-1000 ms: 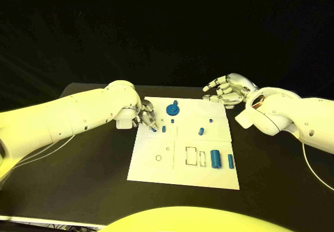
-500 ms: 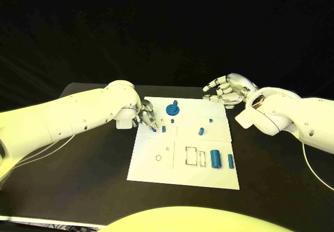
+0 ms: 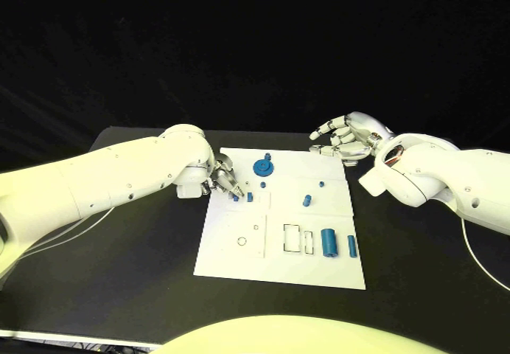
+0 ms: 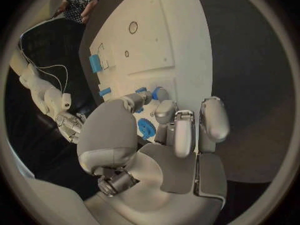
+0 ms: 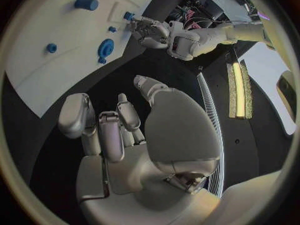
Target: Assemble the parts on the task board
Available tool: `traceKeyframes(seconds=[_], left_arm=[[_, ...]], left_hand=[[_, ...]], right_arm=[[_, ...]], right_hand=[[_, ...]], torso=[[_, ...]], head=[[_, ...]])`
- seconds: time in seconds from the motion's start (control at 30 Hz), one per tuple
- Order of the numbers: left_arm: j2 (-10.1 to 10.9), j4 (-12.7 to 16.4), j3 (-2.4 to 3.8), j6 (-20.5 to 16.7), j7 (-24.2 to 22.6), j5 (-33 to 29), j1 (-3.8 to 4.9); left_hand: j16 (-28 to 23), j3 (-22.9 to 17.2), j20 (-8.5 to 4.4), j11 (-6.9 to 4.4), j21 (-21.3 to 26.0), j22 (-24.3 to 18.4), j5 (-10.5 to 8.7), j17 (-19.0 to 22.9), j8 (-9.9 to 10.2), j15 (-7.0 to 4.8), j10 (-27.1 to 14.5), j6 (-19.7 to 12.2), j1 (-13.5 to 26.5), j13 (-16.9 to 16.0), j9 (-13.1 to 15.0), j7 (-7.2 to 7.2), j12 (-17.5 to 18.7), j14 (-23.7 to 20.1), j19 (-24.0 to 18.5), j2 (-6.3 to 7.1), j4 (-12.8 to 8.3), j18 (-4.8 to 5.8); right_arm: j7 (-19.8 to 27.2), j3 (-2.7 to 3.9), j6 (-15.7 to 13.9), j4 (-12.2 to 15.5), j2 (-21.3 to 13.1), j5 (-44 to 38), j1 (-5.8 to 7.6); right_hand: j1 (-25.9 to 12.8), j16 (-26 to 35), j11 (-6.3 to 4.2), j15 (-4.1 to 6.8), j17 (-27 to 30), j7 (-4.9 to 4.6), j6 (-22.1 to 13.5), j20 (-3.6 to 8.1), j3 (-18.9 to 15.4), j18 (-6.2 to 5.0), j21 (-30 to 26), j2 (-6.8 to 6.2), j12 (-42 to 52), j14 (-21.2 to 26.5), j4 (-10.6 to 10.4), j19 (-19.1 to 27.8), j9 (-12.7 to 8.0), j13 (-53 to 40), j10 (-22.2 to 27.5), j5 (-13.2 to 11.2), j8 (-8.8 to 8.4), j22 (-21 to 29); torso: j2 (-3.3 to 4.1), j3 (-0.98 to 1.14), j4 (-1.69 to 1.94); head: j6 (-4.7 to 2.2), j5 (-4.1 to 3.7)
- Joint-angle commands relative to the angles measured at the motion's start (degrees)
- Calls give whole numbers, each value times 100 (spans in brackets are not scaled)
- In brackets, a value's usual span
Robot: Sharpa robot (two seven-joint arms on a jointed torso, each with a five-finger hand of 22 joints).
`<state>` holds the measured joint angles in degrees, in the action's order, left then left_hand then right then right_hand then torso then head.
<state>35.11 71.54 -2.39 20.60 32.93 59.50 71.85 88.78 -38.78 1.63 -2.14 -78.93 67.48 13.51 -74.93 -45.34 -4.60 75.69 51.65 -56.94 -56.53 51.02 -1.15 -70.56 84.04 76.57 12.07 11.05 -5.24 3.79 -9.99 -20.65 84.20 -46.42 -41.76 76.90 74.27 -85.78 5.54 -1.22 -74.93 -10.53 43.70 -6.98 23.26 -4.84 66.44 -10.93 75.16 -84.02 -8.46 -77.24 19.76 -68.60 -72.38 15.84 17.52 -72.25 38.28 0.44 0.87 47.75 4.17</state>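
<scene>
While the left hand (image 3: 220, 179) hides much of the small blue peg (image 3: 235, 197) at the near-left part of the white task board (image 3: 278, 243), its fingertips (image 4: 158, 93) hover above that peg; whether the peg sits in a hole cannot be told. Beside it lies another short peg (image 3: 250, 197), with a round blue gear (image 3: 264, 167) further back. Off the board's far right corner, the right hand (image 3: 344, 138) hovers with fingers loosely curled, holding nothing.

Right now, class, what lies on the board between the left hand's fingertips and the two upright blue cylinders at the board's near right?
In the head view, between the left hand and the blue cylinders lie bare white task board, outlined slots and a small blue peg beside the fingertips.
</scene>
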Motion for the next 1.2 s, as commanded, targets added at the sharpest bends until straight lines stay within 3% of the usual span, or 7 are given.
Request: traceKeyframes(seconds=[0.03,0.33,0.8,0.97,1.13,1.2], left_arm=[[-10,0,1,-28,-9,-47,-3],[-5,-7,0,-28,0,-52,-3],[94,57,7,-131,-3,15,-3],[209,188,66,-221,-92,-156,-1],[307,286,140,-339,-241,-647,2],[342,310,166,-429,-288,-929,4]], left_hand=[[20,143,-23,-12,16,4,-31,-1301,33,-53,-13,11,58,9,-9,-35,-29,537,2,1,55,49],[15,622,-21,-7,31,-4,-47,-1293,55,-49,-24,21,34,15,-16,-41,-34,534,0,30,249,47],[5,855,-21,-5,41,-11,-46,-1273,65,-48,-36,22,-13,30,-18,-42,-29,528,-4,48,353,45],[-48,971,-20,6,89,-93,-33,-1168,84,-46,-111,-34,-80,142,-11,-57,36,498,-55,41,410,28],[-176,1232,29,94,249,-349,-15,-933,193,17,-369,-301,-260,369,-9,-161,167,425,-228,-2,546,-21],[-192,1411,70,157,274,-375,-54,-904,354,68,-449,-471,-175,409,-90,-237,176,414,-252,-21,568,-26]], right_arm=[[66,1,54,6,-2,-27,-4],[62,1,47,8,-3,-27,-4],[64,1,44,13,-12,-27,-4],[68,1,48,13,-14,-27,-8],[67,1,53,8,-13,-27,-17],[65,1,54,5,-12,-27,-22]], right_hand=[[48,34,-4,16,-448,2,-17,1,-6,-71,-25,13,-33,-333,-31,26,7,1,25,33,24,4],[48,34,-4,16,-448,2,-17,1,-6,-71,-25,13,-33,-333,-31,26,7,1,25,33,24,4],[48,34,-4,16,-448,2,-17,1,-6,-71,-25,13,-33,-333,-31,26,7,1,25,33,24,4],[48,34,-4,16,-448,2,-17,1,-6,-71,-25,13,-33,-333,-31,26,7,1,25,33,24,4],[48,34,-4,16,-448,2,-17,1,-6,-71,-25,13,-33,-333,-31,26,7,1,25,33,24,4],[47,35,-4,16,-447,2,-18,1,-6,-71,-26,13,-34,-333,-31,26,7,1,26,33,25,4]], torso=[[-1,1,0],[-1,0,0],[1,-5,-7],[-3,-1,-15],[-8,-3,-16],[-7,-7,-9]], head=[[-1,-4],[-4,-5],[-27,-23],[-39,-45],[-63,-60],[-81,-76]])
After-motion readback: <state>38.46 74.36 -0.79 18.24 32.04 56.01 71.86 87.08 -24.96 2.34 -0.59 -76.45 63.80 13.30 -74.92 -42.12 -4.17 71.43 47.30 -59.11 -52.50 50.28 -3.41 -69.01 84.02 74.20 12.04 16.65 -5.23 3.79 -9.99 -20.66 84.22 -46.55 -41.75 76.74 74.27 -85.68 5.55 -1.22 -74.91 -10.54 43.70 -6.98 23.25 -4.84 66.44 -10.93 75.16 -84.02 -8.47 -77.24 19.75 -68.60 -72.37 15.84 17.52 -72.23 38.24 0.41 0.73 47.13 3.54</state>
